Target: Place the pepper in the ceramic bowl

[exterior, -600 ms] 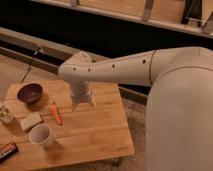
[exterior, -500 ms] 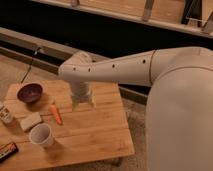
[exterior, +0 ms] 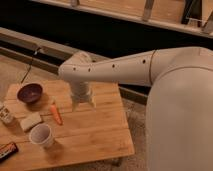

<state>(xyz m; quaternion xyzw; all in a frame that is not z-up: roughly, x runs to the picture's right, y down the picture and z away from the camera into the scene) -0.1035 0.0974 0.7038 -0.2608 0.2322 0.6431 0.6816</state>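
Only one camera view here, so here's how I read it. The claw [exterior: 83,106] hangs over the counter [exterior: 100,135], fingers pointing down and spread apart with nothing between them, so it's open and empty. The pepper [exterior: 56,114] lies flat on the wood just to the claw's left and a bit toward the camera. It isn't touching the claw, and its pale end points up toward the bowl [exterior: 30,93]. The bowl sits further left and back, near the pepper but apart from it, and I can't make out anything inside it.

I'd say the step right now is the reach and grasp. To do it well, slide the claw over the pepper's thicker middle and turn the wrist so the fingers close across the thin width, not along its length. Then come straight down until the tips nearly meet the wood. It's slim and round, so it'll probably roll if only one finger touches first. Also watch the cup [exterior: 41,135] and the beige block [exterior: 31,121] nearby on the left.
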